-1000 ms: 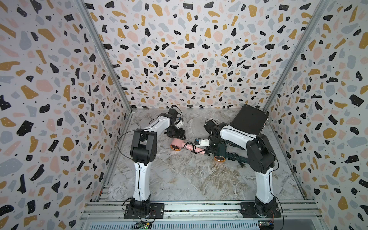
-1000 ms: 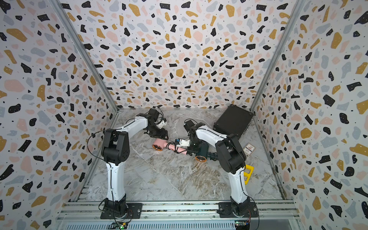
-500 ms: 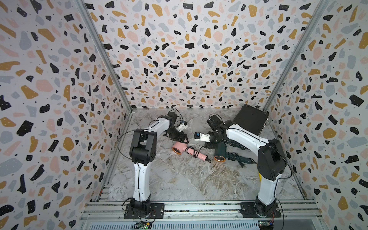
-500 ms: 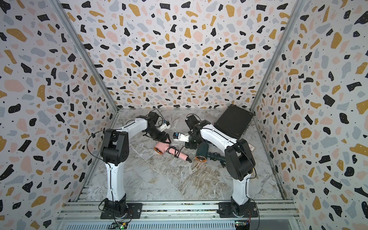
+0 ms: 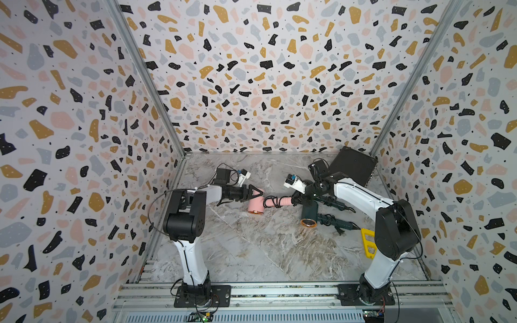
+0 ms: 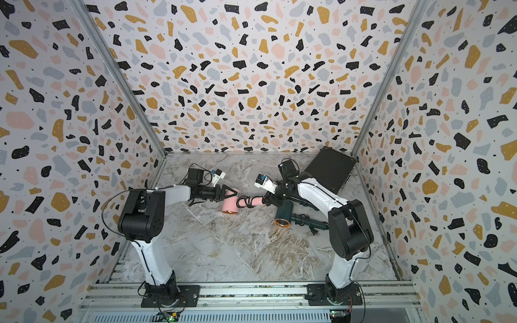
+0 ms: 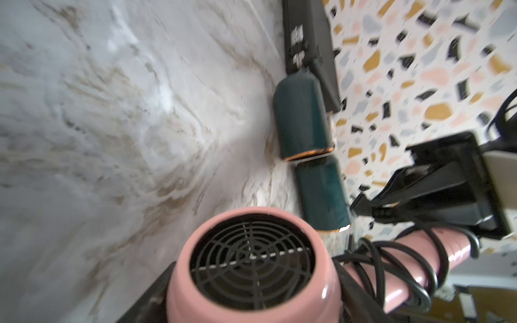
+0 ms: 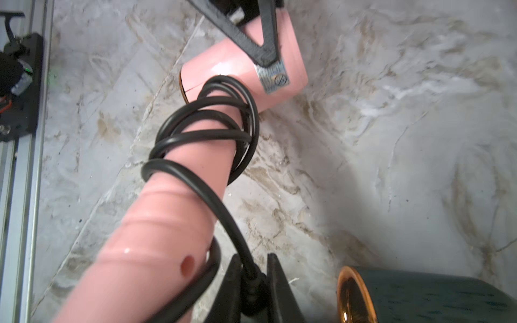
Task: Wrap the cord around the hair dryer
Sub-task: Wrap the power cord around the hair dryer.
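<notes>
At mid-table, both arms meet on one object. right gripper [image 8: 251, 270]: fingers closed on the black cord [image 8: 195, 134], pinching it just beside the butt end of the handle. The cord runs from that pinch straight onto the handle.

left gripper [image 5: 256, 193]: clamped across the barrel of the pink hair dryer [image 5: 256, 206]. In the left wrist view the rear grille sits between its fingers, and in the right wrist view one finger [image 8: 263, 36] lies over the barrel.

Dryer pose: barrel at the left gripper, with the handle pointing across at the right gripper, so the dryer spans the gap between the two. The copper nozzle ring faces the front rail. Can't tell whether the barrel touches the marble tabletop [image 5: 251, 251].

Wrap state: several loose cord loops go around the handle, bunched on the half nearest the barrel. The ribbed end toward the right gripper has only one strand crossing it.

Nearby: a dark green hair dryer [image 5: 309, 214] lies on the table just beside the right gripper, with a cord around its handle. A black case [image 5: 352, 165] is in the far right corner. A yellow plastic piece [image 5: 368, 242] lies by the right arm.
</notes>
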`<state>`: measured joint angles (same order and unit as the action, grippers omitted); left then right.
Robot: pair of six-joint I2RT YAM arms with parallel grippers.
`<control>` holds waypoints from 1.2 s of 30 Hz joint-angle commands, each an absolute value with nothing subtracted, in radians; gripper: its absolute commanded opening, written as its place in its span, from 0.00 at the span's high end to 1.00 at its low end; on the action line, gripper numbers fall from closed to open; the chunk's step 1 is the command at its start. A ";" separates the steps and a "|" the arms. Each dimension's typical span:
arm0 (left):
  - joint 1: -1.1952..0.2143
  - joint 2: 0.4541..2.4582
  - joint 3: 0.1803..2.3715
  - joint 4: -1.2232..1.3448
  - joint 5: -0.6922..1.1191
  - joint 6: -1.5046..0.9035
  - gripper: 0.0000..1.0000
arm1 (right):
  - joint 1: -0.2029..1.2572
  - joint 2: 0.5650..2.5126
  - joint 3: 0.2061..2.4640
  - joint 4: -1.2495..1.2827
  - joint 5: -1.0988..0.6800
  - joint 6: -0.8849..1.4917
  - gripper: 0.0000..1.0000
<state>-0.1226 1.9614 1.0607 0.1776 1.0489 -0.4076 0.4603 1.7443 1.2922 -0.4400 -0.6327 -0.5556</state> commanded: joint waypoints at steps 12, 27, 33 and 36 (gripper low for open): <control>-0.147 1.789 0.809 0.740 0.735 -0.974 1.00 | 0.571 1.605 0.835 0.491 -0.374 -0.066 1.00; -0.212 1.592 0.762 0.410 0.404 -1.008 1.00 | 0.843 1.702 0.858 0.636 0.204 -0.219 1.00; -0.220 1.486 0.798 0.171 0.193 -0.826 1.00 | 0.843 1.685 1.099 0.061 0.110 0.051 1.00; -0.240 1.465 0.829 0.082 0.090 -0.752 1.00 | 0.842 1.728 1.228 -0.166 0.088 0.115 1.00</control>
